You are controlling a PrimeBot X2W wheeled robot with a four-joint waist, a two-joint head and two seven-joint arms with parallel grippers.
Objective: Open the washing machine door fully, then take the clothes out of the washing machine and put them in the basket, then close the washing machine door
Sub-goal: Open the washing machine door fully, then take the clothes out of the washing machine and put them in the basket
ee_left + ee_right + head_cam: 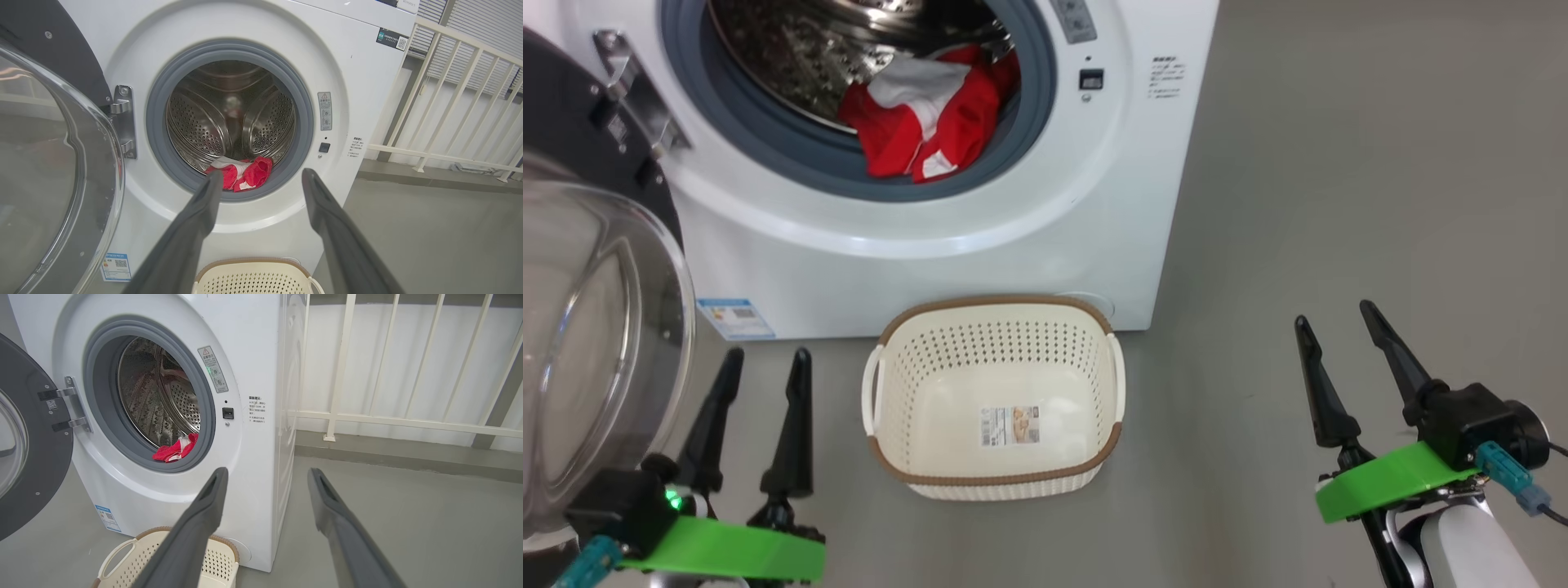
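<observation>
In the head view, confirm that the washing machine door stands swung wide to the left of the washing machine; you may judge the opening step complete. The clothes lie inside the drum, bunched at the lower front of its mouth. The basket sits on the floor just in front of the machine, with no garment in it. The left end effector and the right end effector flank the basket, each with fingers spread wide and holding nothing. In the left wrist view, the spread fingers point at the drum mouth, apart from the red fabric. In the right wrist view, the spread fingers aim past the machine's front corner, well apart from the clothes. Treat unloading and door closing as outstanding.
</observation>
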